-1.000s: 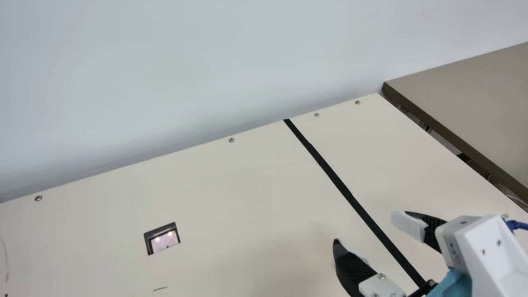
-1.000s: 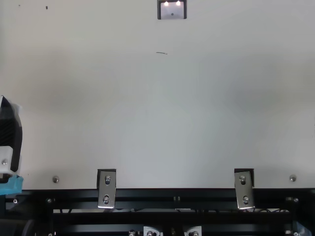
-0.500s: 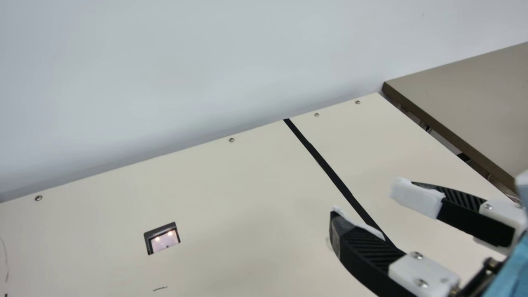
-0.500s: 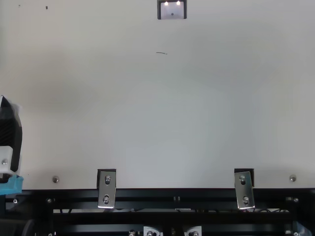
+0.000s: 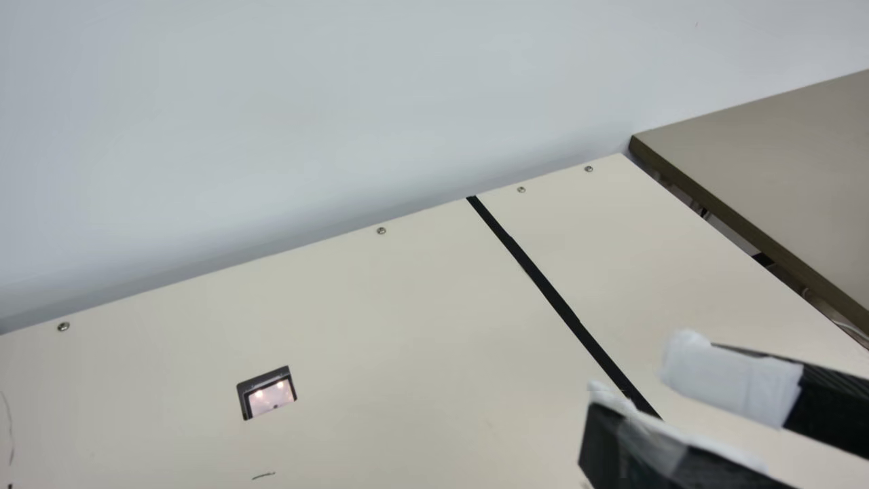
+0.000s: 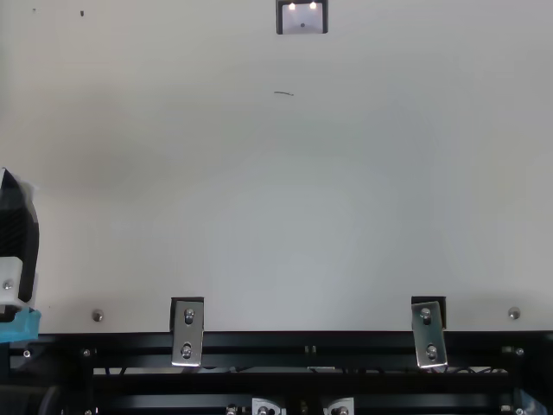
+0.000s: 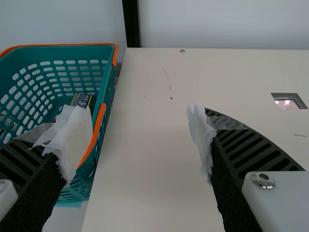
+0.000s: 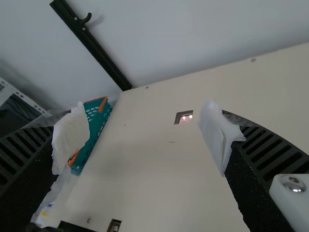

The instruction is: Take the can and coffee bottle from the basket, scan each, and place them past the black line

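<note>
"Left of the scanner window (image 5: 271, 397), which component is positioned?"

"The teal basket (image 7: 63, 52) with its orange rim, as seen in the left wrist view. The window is a lit recess in the cream table (image 5: 339, 305)."

"State the location of the task item."

"One dark item (image 7: 84, 100) with yellow markings sits inside the basket, left of the window. It is partly hidden; whether it is the can or the coffee bottle cannot be determined."

"Report the left gripper (image 6: 17, 229)."

"Location: left of the window and nearer the robot's rail (image 6: 302, 344). Its fingers are spread wide, with nothing gripped between them. White wrapping covers the tips."

"Report the right gripper (image 5: 638, 373)."

"Location: right of the window, in the main view. Its fingers are likewise wide apart, gripping nothing, and their tips carry the same wrapping."

"And the placement boundary?"

"The black line (image 5: 576, 322) crosses the tabletop to the right of the window. A second table (image 5: 781, 156) stands farther right of the window."
</note>
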Tool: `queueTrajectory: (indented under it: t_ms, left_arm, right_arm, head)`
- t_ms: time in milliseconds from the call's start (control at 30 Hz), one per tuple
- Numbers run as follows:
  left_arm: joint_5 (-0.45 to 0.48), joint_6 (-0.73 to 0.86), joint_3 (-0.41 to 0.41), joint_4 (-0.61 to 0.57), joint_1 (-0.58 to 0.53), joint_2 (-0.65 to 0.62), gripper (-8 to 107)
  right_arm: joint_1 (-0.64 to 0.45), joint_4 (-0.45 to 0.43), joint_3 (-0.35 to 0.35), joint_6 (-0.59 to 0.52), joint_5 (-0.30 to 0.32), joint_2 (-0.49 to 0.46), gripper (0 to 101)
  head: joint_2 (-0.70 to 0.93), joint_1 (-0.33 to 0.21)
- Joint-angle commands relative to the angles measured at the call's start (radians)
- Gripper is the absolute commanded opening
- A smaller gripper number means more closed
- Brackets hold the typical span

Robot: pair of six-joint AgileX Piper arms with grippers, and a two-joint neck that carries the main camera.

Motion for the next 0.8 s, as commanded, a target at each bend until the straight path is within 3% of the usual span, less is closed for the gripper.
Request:
queueTrajectory:
  t_ms: [0,133,767]
  left_arm:
    - [0.000,0.000,0.000,0.000,0.000,0.000,90]
    - [0.000,0.000,0.000,0.000,0.000,0.000,90]
    - [0.000,0.000,0.000,0.000,0.000,0.000,90]
  right_arm:
    - [0.000,0.000,0.000,0.000,0.000,0.000,101]
    - [0.003,0.003,-0.002,0.046,0.016,0.000,101]
    - [0.003,0.004,-0.002,0.046,0.020,0.000,101]
  head:
    - [0.011,-0.016]
    - [0.011,-0.016]
    - [0.063,0.003]
